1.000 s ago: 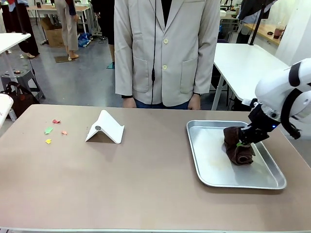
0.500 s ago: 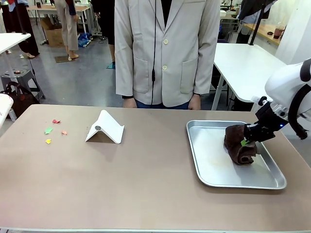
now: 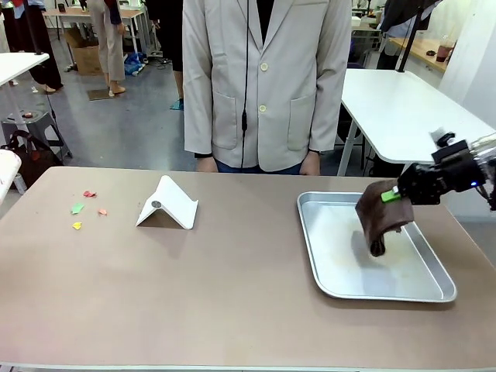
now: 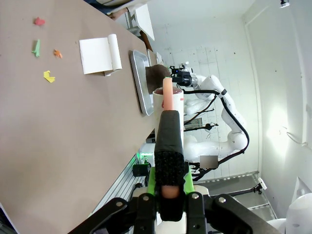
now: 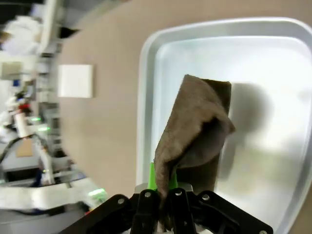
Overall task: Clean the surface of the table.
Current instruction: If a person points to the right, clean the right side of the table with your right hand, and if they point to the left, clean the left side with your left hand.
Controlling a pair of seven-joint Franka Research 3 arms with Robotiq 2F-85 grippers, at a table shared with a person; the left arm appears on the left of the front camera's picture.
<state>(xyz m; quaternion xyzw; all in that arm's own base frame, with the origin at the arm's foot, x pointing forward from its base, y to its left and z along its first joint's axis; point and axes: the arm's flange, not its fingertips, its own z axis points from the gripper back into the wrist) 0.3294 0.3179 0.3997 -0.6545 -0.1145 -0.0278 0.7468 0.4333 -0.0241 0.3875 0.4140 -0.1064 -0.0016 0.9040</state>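
Observation:
The taupe-brown table point(image 3: 232, 287) spreads across the front view. My right gripper point(image 3: 397, 194) is shut on the top edge of a dark brown cloth point(image 3: 378, 217), which hangs above the silver tray point(image 3: 333, 267) at the table's right. In the right wrist view the cloth point(image 5: 197, 131) drapes from the closed gripper point(image 5: 163, 187) over the tray point(image 5: 273, 63). Several small coloured paper scraps point(image 3: 80, 208) lie on the table's far left. In the left wrist view my left gripper point(image 4: 167, 85) is shut on a long black and peach-coloured thing, high above the table point(image 4: 73, 126), and the scraps point(image 4: 43, 58) lie far ahead.
A white folded card stand point(image 3: 167, 205) sits left of the middle, between the scraps and the tray. A person in a pale jacket point(image 3: 267, 77) stands at the far edge, hands down. A white-topped table point(image 3: 395, 101) stands behind on the right.
My right gripper has risen and drawn back to the right, lifting the cloth off the tray floor. The cloth is still folded and now hangs.

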